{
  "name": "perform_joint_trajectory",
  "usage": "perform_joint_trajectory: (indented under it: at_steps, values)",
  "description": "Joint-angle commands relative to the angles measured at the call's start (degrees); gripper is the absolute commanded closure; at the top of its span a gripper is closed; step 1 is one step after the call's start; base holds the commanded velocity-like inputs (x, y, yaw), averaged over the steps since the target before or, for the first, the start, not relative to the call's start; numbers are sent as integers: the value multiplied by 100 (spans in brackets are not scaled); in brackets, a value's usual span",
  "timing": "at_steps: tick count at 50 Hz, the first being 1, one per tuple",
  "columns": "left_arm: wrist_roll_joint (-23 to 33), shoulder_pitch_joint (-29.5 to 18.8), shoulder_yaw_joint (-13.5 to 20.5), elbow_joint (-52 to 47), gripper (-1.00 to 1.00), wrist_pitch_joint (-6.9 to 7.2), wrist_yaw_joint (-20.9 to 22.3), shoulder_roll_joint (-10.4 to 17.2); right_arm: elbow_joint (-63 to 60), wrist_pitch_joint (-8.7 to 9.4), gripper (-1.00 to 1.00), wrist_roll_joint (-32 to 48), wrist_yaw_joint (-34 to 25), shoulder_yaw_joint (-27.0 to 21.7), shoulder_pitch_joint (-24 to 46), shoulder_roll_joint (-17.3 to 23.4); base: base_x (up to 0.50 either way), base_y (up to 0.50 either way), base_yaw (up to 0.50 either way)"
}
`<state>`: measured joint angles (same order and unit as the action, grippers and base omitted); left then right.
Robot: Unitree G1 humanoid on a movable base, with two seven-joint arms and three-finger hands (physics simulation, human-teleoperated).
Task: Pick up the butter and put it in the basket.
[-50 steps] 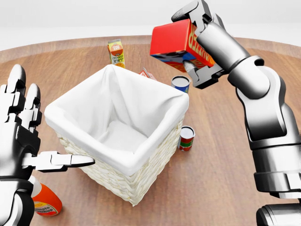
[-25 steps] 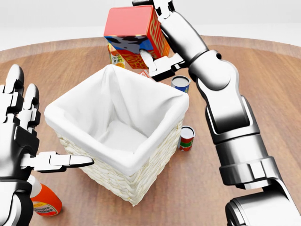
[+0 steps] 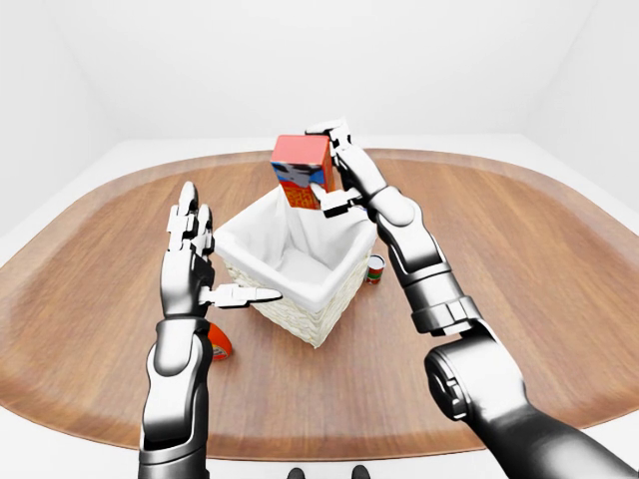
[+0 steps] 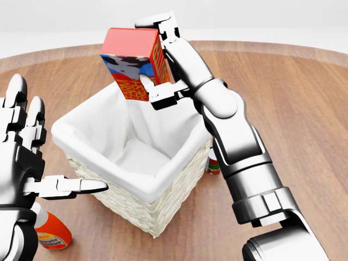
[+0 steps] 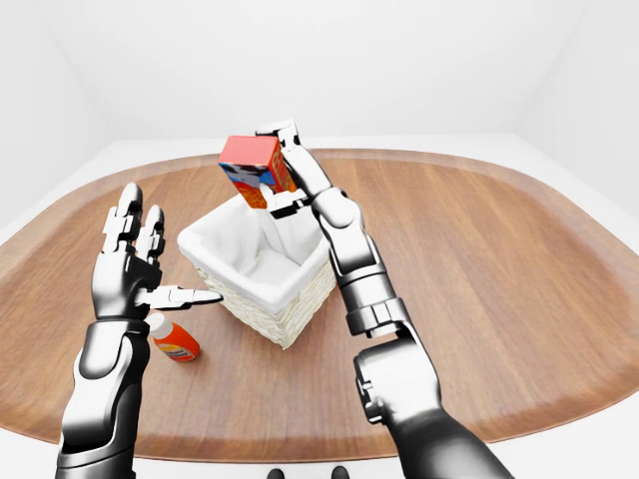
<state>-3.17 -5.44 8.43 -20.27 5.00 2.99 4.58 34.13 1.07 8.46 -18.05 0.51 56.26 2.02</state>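
Our right robot hand (image 4: 155,81), clenched on the butter (image 4: 133,61), has swung left to above the basket (image 4: 163,187); release comes next. Left robot hand (image 4: 27,157) stays spread.

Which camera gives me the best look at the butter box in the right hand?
The head view: the butter box fills more of the picture there, held by the right hand above the basket, its red top and printed side clear. Both eye views show it smaller, from farther off.
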Motion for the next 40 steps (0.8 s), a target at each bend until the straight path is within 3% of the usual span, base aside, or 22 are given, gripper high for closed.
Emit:
perform_joint_trajectory:
  at_steps: [1,10,28,40]
  values:
    - [-2,8,5,19,-100,0,13,3,595,-167,100,-803,251,-168,284,-145,0,0,0]
    - [17,35,-13,17,-100,0,9,-13,1558,-607,100,-1142,284,-250,621,-175,0,0,0]
    - [-17,41,41,106,-100,0,43,11,3223,-607,100,-867,414,-281,1197,-343,0,0,0]
    - [-60,10,132,191,-100,0,69,71,3545,-607,100,-746,451,-396,1367,-432,0,0,0]
